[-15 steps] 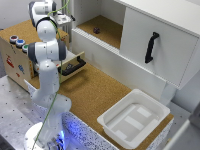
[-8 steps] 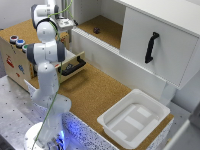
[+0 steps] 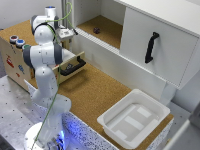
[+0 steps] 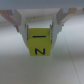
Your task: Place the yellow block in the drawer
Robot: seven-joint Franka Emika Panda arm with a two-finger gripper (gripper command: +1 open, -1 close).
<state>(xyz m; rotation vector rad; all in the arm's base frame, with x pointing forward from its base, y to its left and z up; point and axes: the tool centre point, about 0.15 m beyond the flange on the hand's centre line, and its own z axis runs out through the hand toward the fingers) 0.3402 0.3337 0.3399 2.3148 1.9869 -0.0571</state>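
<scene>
In the wrist view my gripper (image 4: 40, 31) is shut on the yellow block (image 4: 40, 45), which has black letters on its faces and hangs above a pale blurred surface. In the exterior view the gripper (image 3: 68, 34) sits high at the exterior view's left, above the small wooden box cabinet (image 3: 12, 62). The light plywood drawer (image 3: 69, 73) with its black bar handle (image 3: 75, 65) is pulled out below the gripper. The arm hides part of the drawer. The block itself is too small to make out in the exterior view.
A white plastic tub (image 3: 132, 120) stands on the cork surface at the exterior view's lower right. A large white cabinet door with a black handle (image 3: 151, 47) is behind it. A small dark object (image 3: 96, 30) lies in the open recess. Round items (image 3: 17, 41) sit on the wooden box.
The arm and gripper have moved down and sideways over the drawer. The block stays in the gripper.
</scene>
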